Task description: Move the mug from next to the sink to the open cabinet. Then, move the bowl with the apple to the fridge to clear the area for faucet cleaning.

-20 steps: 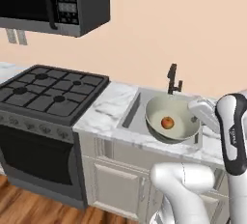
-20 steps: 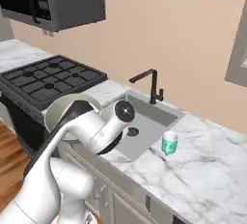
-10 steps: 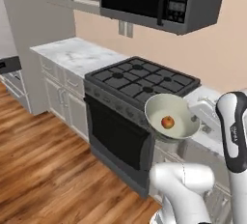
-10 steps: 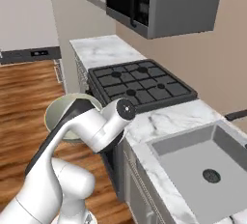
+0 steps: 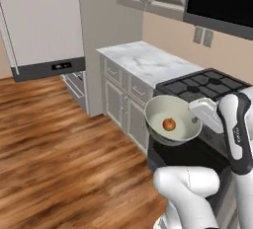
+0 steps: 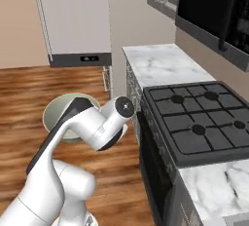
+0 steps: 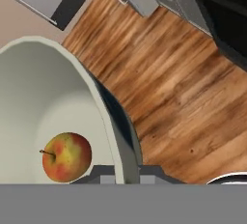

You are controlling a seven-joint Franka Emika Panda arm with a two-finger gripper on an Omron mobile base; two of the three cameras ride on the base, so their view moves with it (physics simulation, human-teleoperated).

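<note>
A wood-plank floor (image 5: pixel 59 144) stretched beneath the jaws, bare under them in the hand view (image 7: pixel 178 88). Ahead of the jaws a white marble counter (image 5: pixel 148 61) topped pale cabinets, nothing resting on it, and a black gas stove (image 6: pixel 204 122) stood beside it. Past the counter, the open fridge door (image 6: pixel 73 20) hung over the floor.

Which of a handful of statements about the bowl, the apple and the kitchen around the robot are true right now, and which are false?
1. The apple lies inside the bowl. True.
2. The bowl rests on the marble counter. False: the gripper holds it by the rim in the air, in front of the stove.
3. The floor is wooden. True.
4. The bowl is tipped over and empty. False: it is upright with the apple in it.
</note>
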